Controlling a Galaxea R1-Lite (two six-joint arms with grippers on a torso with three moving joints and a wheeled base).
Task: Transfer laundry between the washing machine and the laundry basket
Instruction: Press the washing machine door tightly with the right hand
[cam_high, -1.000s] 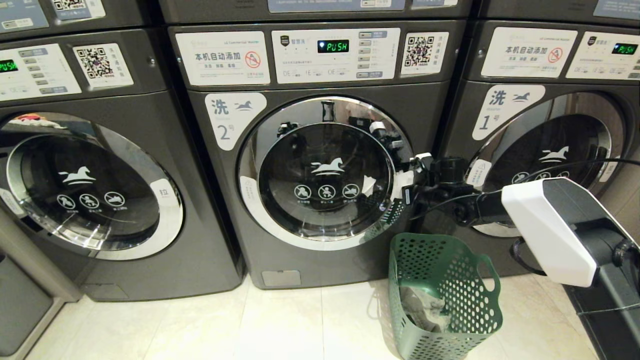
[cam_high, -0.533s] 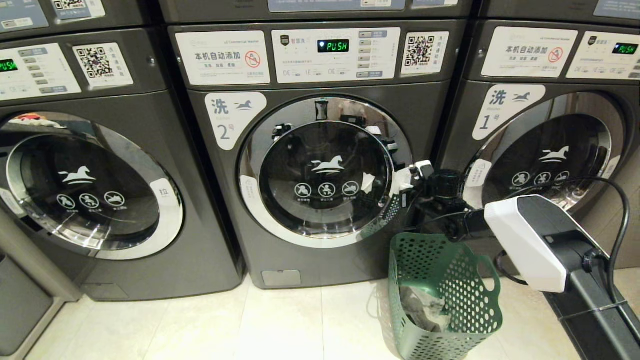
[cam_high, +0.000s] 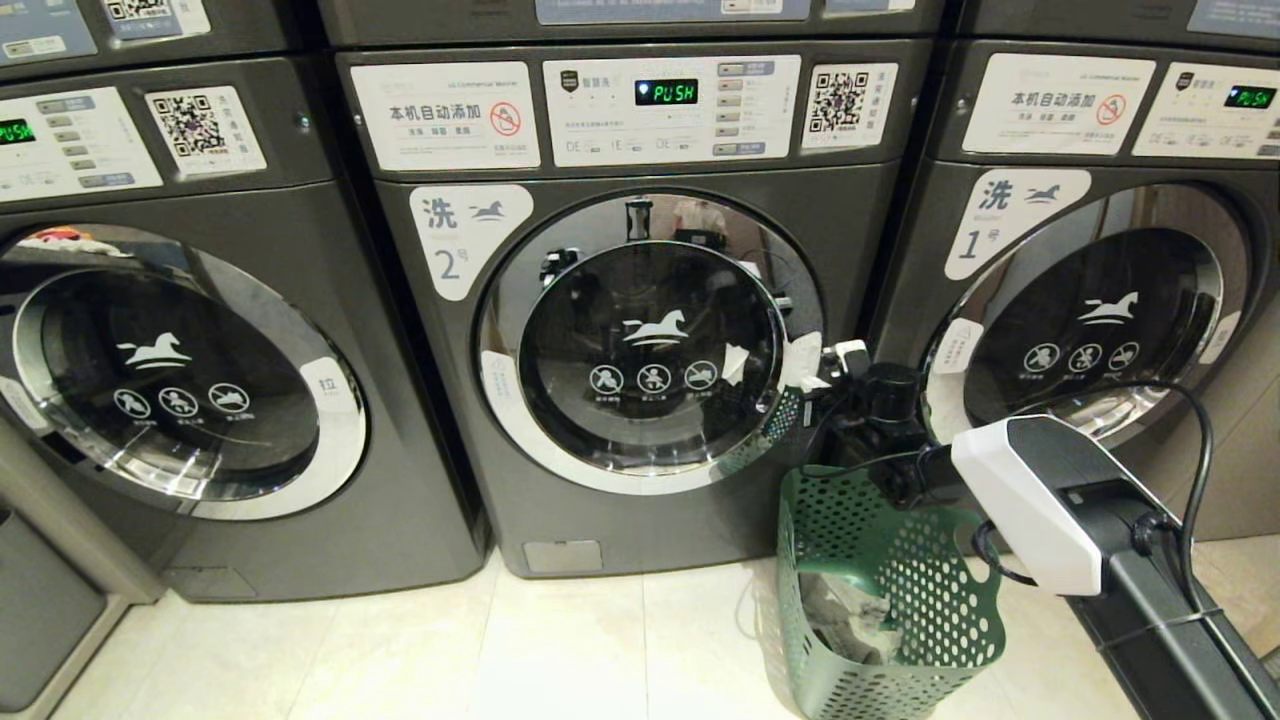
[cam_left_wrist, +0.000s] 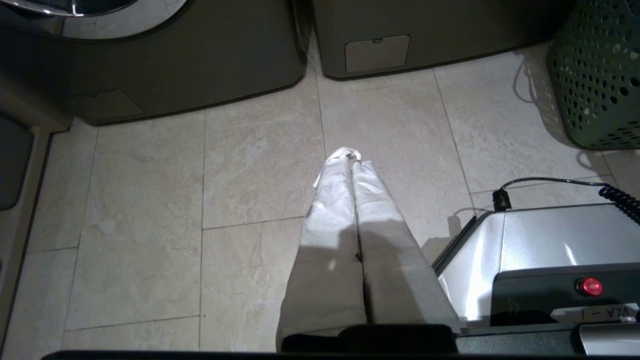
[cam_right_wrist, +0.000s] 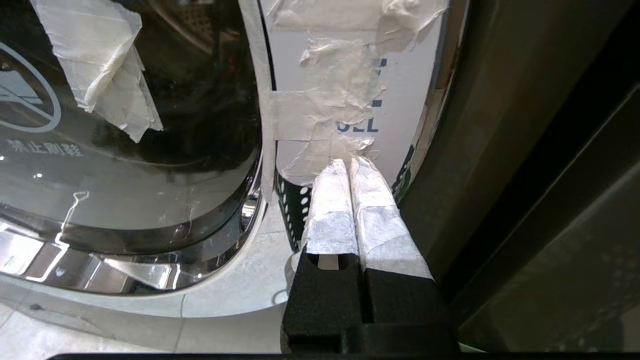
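Head view: we face row of washing machines on tiled floor (cam_high: 560, 640); green laundry basket (cam_high: 900, 590) beside middle washing machine (cam_high: 640, 330), door shut. Left wrist view: left gripper (cam_left_wrist: 351, 156) clenched, empty, above floor. Right wrist view: right gripper (cam_right_wrist: 348, 162) clenched, empty, at taped door edge (cam_right_wrist: 330, 115).

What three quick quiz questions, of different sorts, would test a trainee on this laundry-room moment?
1. True or false: the door of the middle washing machine is shut.
2. Where does the right gripper sit? A) inside the green laundry basket B) at the door's right edge, by its taped label C) on the control panel
3. Fill in: the left gripper hangs over the tiled ____, fingers shut.

Key: 1 true; 2 B; 3 floor.
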